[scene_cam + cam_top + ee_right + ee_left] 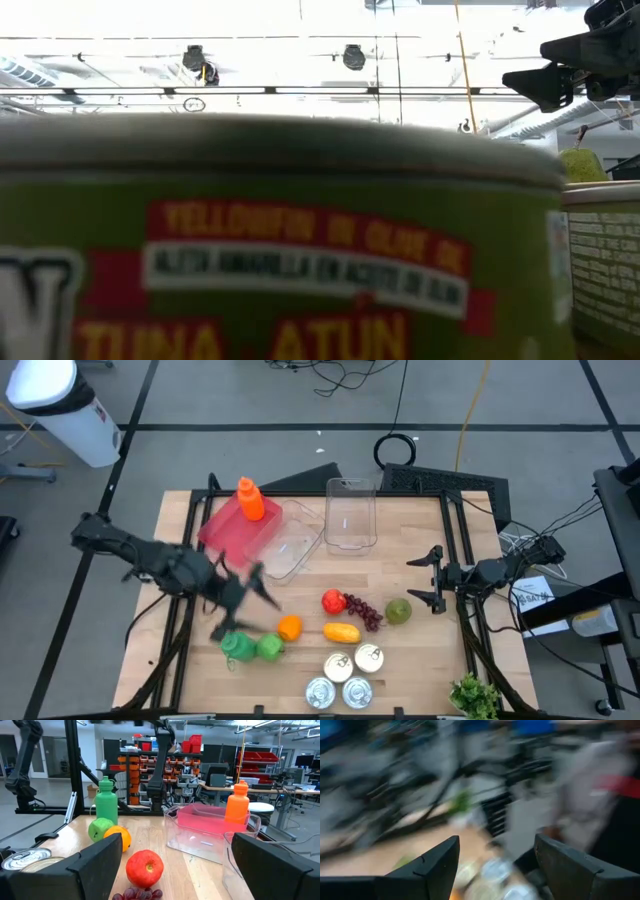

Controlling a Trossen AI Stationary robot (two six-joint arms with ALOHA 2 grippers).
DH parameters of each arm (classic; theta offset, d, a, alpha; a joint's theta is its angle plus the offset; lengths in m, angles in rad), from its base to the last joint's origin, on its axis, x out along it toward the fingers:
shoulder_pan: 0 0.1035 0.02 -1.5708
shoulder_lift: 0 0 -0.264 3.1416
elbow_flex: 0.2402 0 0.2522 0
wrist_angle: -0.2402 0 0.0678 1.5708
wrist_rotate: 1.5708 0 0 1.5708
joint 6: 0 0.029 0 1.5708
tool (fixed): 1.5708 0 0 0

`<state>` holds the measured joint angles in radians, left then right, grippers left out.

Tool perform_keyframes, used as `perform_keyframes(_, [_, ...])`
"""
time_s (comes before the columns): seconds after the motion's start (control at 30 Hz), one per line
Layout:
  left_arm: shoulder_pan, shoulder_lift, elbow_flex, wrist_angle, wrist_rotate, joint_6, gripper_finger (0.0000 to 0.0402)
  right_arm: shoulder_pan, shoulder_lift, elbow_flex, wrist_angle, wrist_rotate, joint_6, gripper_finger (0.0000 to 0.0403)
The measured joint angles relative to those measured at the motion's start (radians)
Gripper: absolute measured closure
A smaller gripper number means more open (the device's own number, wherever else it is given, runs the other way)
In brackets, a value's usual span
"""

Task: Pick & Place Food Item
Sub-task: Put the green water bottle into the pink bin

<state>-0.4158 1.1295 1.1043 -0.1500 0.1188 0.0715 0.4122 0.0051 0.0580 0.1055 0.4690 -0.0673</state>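
Food lies on the wooden table (420, 550): a red apple (333, 601) (144, 867), dark grapes (365, 612), a green pear-like fruit (399, 610), a yellow fruit (342, 632), an orange (289, 627) and a green apple (269, 647). My left gripper (252, 590) (495, 865) hovers blurred above the table's left half, just far-left of the orange. It is open with nothing between its fingers. My right gripper (432, 580) (176, 845) waits open at the right edge, beside the green fruit.
A pink bin (238, 530) with an orange bottle (250, 500) and two clear bins (350, 512) stand at the far side. A green bottle (238, 645) stands near the green apple. Several tins (340, 665) sit at the near edge, with a small green plant at the near right.
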Motion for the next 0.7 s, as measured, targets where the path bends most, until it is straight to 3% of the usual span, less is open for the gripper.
perform_keyframes(0.07, [-0.030, 0.085, 0.020, 0.032, 0.041, 0.052, 0.0131, 0.000, 0.000, 0.000, 0.000, 0.000, 0.000, 0.0046])
perform_keyframes(0.17, [-0.052, 0.203, 0.111, -0.060, -0.072, -0.005, 0.0130, 0.000, 0.000, 0.000, 0.000, 0.000, 0.000, 0.0046])
perform_keyframes(0.27, [-0.061, 0.288, 0.247, -0.268, -0.176, -0.076, 0.0130, 0.000, 0.000, 0.000, 0.000, 0.000, 0.000, 0.0046])
perform_keyframes(0.43, [-0.066, 0.379, 0.457, -0.579, -0.173, -0.172, 0.0130, 0.000, 0.000, 0.000, 0.000, 0.000, 0.000, 0.0046])
perform_keyframes(0.57, [-0.061, 0.381, 0.546, -0.796, -0.214, -0.392, 0.0130, 0.000, 0.000, 0.000, 0.000, 0.000, 0.000, 0.0046])
perform_keyframes(0.7, [-0.063, 0.367, 0.563, -1.097, -0.216, -0.747, 0.0130, 0.000, 0.000, 0.000, 0.000, 0.000, 0.000, 0.0046])
